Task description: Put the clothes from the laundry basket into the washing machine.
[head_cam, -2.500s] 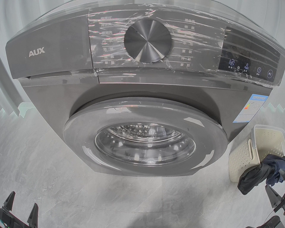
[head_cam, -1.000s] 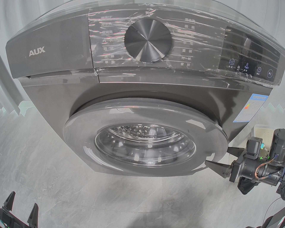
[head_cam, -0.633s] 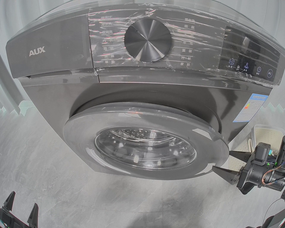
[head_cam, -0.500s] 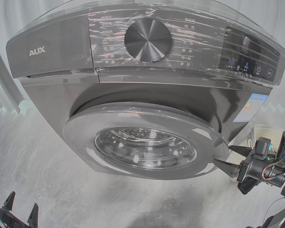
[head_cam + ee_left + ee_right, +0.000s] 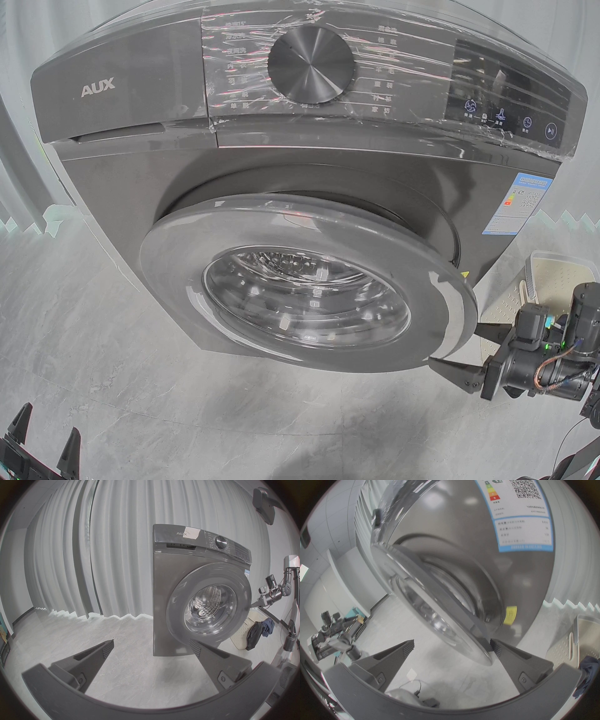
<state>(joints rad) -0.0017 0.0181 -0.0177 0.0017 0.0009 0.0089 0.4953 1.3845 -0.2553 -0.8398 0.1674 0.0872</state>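
Step 1, opening: door (image 5: 306, 281) of washing machine (image 5: 300, 169) ajar. At its right rim, right gripper (image 5: 455, 345), fingers apart, straddling edge. Front-left of washing machine, left gripper (image 5: 49, 420) spread. Right of washing machine, clothes (image 5: 254, 634) draped over laundry basket (image 5: 556, 278). Next: swing door wide, following hinge arc.

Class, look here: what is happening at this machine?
The right end effector is open around the rim of the washing machine door, which stands ajar. The clothes hang over the laundry basket beside the machine, not yet loaded. The left end effector sits low, open.
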